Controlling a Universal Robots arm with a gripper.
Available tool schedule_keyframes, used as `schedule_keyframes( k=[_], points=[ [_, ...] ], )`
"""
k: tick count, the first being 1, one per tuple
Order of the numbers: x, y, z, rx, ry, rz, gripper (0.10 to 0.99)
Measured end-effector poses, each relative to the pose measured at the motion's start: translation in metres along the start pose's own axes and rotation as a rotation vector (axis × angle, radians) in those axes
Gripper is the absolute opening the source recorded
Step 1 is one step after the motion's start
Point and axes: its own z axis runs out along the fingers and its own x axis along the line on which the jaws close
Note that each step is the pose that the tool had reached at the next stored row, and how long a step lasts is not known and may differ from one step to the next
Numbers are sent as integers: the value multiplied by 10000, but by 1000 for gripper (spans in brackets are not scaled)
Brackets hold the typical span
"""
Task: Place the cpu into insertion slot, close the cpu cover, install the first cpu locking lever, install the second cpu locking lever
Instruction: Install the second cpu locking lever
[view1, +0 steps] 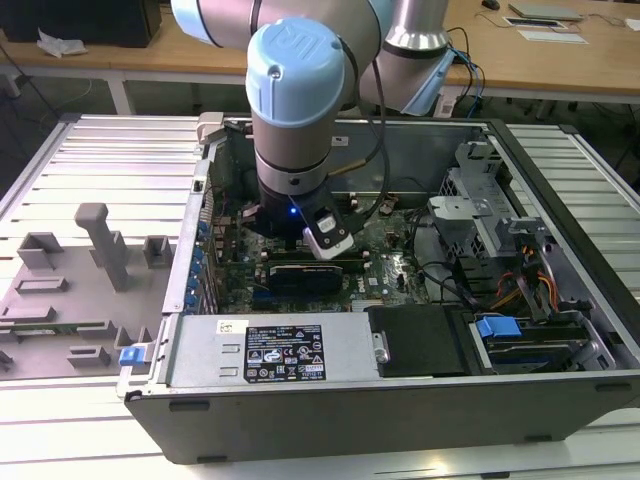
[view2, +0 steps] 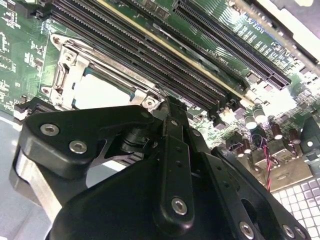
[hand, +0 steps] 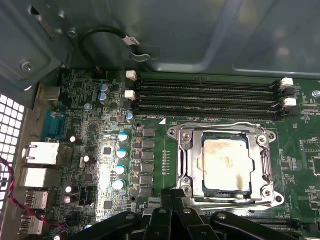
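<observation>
Cpu (hand: 223, 164) seated in insertion slot (hand: 192, 172), lower right of first wrist view; cpu cover (hand: 222, 131) down. Claw (hand: 172, 200) at socket edge (fingers together, empty). Press lever squarely, avoid memory slots (hand: 205, 97).

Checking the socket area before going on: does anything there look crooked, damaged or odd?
Nothing looks crooked: the cpu lies flat and square under the closed cpu cover. Its face shows smeared, streaky marks, probably paste residue. The claw sits at the socket's edge.
</observation>
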Motion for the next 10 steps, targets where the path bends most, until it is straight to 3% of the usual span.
schedule_keyframes(
  k=[10],
  points=[
    [13, -9, 35, -1, 1, 0, 106]
  ],
)
